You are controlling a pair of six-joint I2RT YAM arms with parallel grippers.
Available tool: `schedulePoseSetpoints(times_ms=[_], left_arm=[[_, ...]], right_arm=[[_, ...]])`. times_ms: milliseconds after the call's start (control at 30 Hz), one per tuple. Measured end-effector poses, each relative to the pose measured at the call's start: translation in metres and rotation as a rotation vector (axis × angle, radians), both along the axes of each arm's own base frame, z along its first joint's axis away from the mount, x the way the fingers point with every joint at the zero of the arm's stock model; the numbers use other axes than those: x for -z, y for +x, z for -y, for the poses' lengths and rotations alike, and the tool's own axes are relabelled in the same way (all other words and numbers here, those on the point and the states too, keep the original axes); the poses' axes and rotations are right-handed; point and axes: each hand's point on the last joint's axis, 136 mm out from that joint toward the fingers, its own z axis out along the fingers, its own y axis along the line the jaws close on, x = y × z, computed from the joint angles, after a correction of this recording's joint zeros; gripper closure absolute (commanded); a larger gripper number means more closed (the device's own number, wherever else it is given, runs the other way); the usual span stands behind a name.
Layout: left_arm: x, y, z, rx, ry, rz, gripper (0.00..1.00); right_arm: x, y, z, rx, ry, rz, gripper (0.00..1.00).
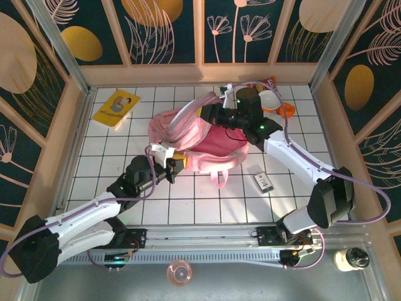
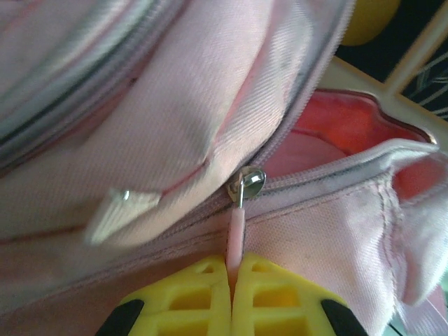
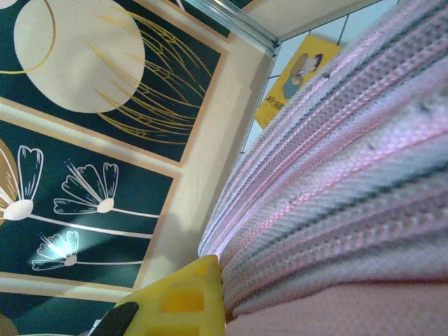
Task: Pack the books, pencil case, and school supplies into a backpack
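Observation:
The pink backpack lies mid-table, its main zip partly undone with the pink lining showing. My left gripper sits at its near-left edge, shut on the pink zipper pull below the metal slider. My right gripper is at the bag's far side, clamped on the edge of the opened pink flap; one yellow finger shows against it. The yellow booklet lies far left. The dark labelled item lies right of the bag. Pencil case and pen are hidden.
A white bowl, a small orange object and a red-orange packet sit at the far right behind the right arm. A pink cup and a dark roll rest on the near ledge. Walls enclose the tiled table.

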Motion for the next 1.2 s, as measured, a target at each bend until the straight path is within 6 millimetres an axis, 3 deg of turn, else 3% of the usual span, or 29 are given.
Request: schedulePoseSetpoints(times_ms=[133, 333, 433, 567, 600, 633, 700, 833, 1100, 1200], left_arm=[[0.009, 0.013, -0.022, -0.108, 0.036, -0.03, 1.0], [0.045, 0.045, -0.076, -0.328, 0.118, -0.142, 1.0], [0.059, 0.061, -0.094, -0.398, 0.153, -0.193, 1.0], [0.075, 0.088, -0.116, -0.487, 0.184, -0.254, 1.0], [0.077, 0.094, -0.119, -0.503, 0.191, -0.265, 0.97], [0.077, 0.1, -0.12, -0.511, 0.193, -0.269, 0.87], [0.07, 0.108, -0.121, -0.519, 0.199, -0.254, 0.68], [0.041, 0.118, -0.133, -0.578, 0.2, -0.186, 0.45], [-0.062, 0.127, -0.159, -0.703, 0.136, 0.023, 0.38], [-0.071, 0.137, -0.172, -0.729, 0.13, 0.013, 0.37]], right_arm=[[-0.004, 0.002, 0.007, -0.012, -0.014, -0.002, 1.0], [-0.043, 0.01, 0.024, -0.032, 0.014, 0.053, 1.0], [-0.055, 0.005, 0.023, -0.068, 0.035, 0.064, 1.0], [-0.058, 0.0, 0.02, -0.096, 0.054, 0.05, 1.0], [-0.057, 0.0, 0.02, -0.097, 0.055, 0.046, 1.0], [-0.057, 0.0, 0.019, -0.094, 0.055, 0.043, 1.0], [-0.056, 0.002, 0.018, -0.084, 0.054, 0.049, 1.0], [-0.054, 0.009, 0.012, -0.06, 0.066, 0.087, 1.0], [-0.01, 0.026, -0.024, 0.001, 0.102, 0.07, 1.0], [0.016, 0.028, -0.035, 0.031, 0.088, 0.016, 0.79]])
